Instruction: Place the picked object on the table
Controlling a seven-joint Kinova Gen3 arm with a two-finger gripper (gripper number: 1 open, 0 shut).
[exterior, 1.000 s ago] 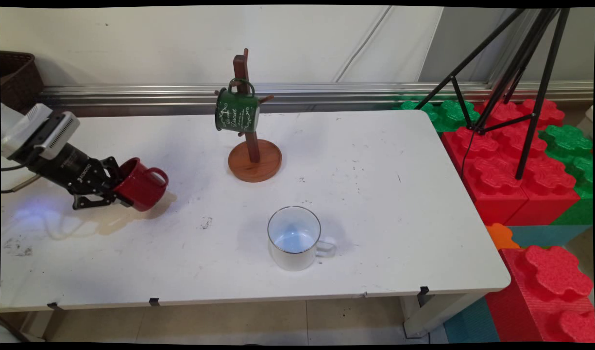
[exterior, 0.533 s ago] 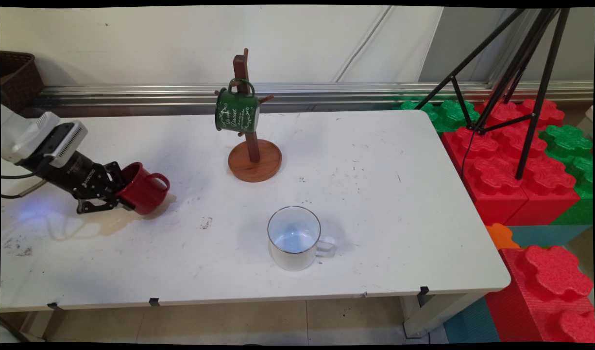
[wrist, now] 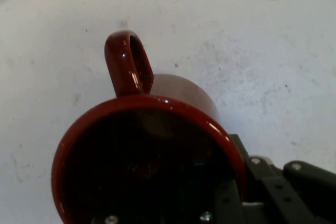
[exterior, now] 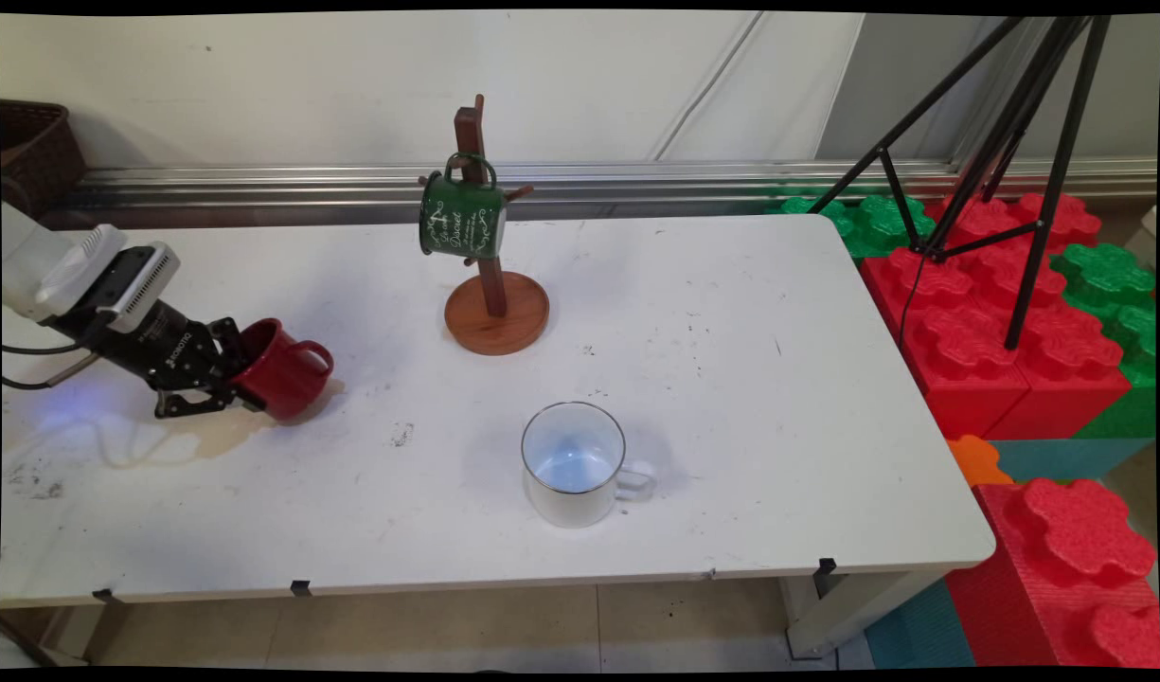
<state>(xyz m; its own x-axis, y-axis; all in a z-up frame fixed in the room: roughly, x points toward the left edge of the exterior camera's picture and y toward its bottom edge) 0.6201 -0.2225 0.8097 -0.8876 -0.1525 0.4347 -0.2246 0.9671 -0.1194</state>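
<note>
Arm comes in from left edge of main view, wrist low over the table (exterior: 693, 313), angled down & to the right. Black cables hang from it at the left. Gripper (exterior: 231, 374) tilted, pointing steeply down, jaws clamped on the rim of a red mug (exterior: 284, 379): one finger inside, one outside. In hand view, gripper (wrist: 231, 205) linkage rises at bottom right, wall of mug (wrist: 149, 156) pinched between fingers.
</note>
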